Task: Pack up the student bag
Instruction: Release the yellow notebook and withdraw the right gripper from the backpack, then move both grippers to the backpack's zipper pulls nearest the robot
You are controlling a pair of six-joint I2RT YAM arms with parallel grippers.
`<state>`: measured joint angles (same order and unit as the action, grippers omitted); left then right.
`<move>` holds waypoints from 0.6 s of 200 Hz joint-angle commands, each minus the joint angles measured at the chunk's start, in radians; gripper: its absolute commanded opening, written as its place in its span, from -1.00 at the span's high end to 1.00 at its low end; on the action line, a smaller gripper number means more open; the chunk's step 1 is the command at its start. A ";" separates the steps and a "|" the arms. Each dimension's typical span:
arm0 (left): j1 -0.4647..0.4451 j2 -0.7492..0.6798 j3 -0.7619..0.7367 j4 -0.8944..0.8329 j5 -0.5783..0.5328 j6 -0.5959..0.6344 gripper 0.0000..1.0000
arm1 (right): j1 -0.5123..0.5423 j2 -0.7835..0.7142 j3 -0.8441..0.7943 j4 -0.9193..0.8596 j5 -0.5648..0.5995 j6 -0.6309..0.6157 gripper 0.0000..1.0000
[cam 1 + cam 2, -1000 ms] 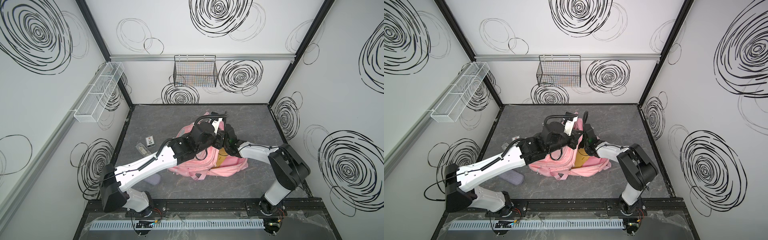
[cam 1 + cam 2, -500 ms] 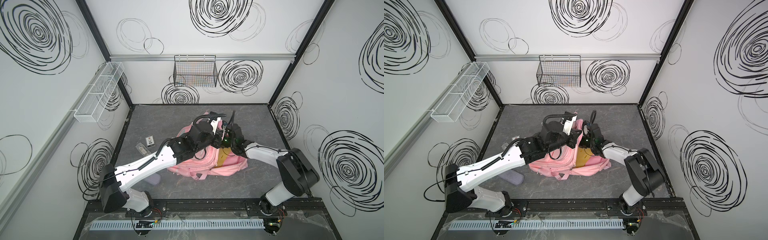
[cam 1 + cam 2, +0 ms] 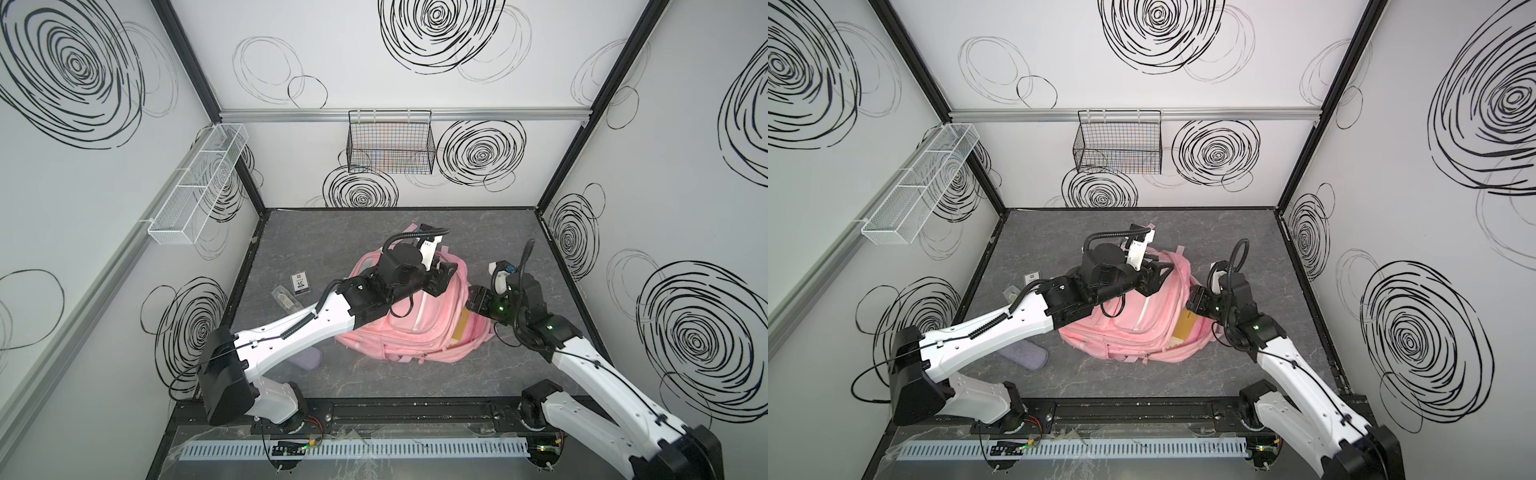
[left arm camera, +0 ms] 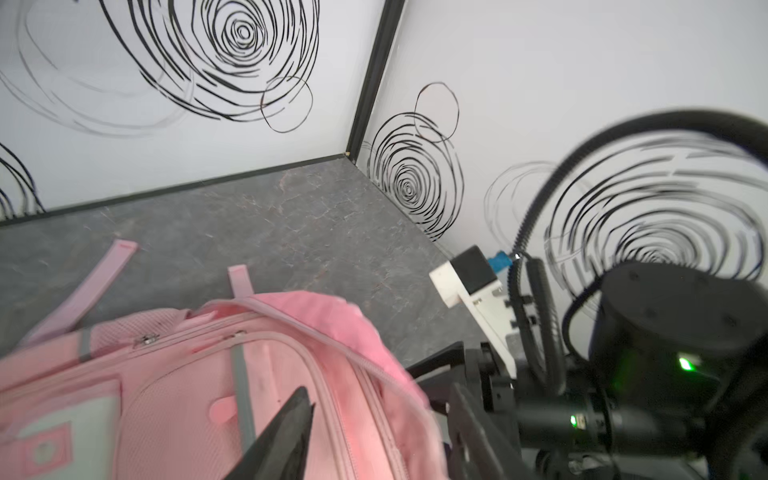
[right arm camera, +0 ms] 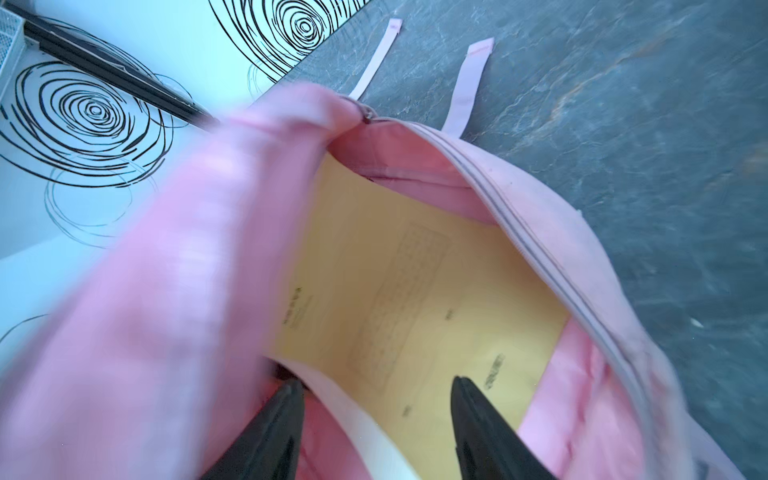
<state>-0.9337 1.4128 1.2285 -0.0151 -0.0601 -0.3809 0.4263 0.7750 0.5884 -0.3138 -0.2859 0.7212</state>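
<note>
Bench (image 3: pixel 374 232): grey marble-look top, walled on three sides.

Left arm (image 3: pixel 299 336) reaches across the front of the bag. Right arm (image 3: pixel 590 374) comes in from the right side and stops at the bag's right edge.

Bag (image 3: pixel 419 332): pink, lying flat mid-bench, straps (image 5: pixel 469 83) trailing toward the back wall. The main compartment is unzipped along the side facing the right arm. The flap over it is blurred in the right wrist view.

White mesh rack (image 3: pixel 199 187) on the left wall, black wire basket (image 3: pixel 390 149) on the back wall.

Yellow printed sheet (image 5: pixel 415 291) lies flat inside the open compartment; its edge shows in both top views (image 3: pixel 1185 330).

Purple pouch (image 3: pixel 307 359) on the bench, partly under the left arm, left of the bag.

Left pincer (image 3: pixel 1158 278): over the bag's upper front, jaws look spread in both top views, nothing between them. The wrist view shows both fingers, spread apart, above pink fabric.

Right pincer (image 5: pixel 374 424): jaws clearly apart, empty, at the mouth of the compartment above the sheet.

Card (image 3: pixel 300 282) and clear packet (image 3: pixel 282 297) lie left of the bag, just beside each other.
</note>
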 commanded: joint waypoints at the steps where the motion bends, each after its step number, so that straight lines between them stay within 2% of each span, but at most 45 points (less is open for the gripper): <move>1: 0.008 -0.090 -0.051 0.081 -0.026 0.013 -0.26 | 0.094 -0.133 0.004 -0.237 0.163 0.070 -0.21; 33: 0.012 -0.208 -0.131 0.008 -0.074 0.051 -0.27 | 0.315 -0.223 -0.022 -0.353 0.226 0.285 -0.20; 70: 0.050 -0.364 -0.292 -0.056 -0.129 0.050 -0.27 | 0.679 -0.223 -0.080 -0.357 0.406 0.502 -0.20; 104: 0.115 -0.453 -0.390 -0.090 -0.123 0.026 -0.27 | 0.953 -0.022 -0.077 -0.206 0.510 0.580 -0.20; 120: 0.139 -0.474 -0.403 -0.099 -0.115 0.022 -0.26 | 1.018 0.094 -0.076 -0.128 0.536 0.589 -0.20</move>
<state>-0.8246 0.9733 0.8448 -0.1097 -0.1635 -0.3481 1.3590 0.7429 0.5095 -0.5579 0.1314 1.2282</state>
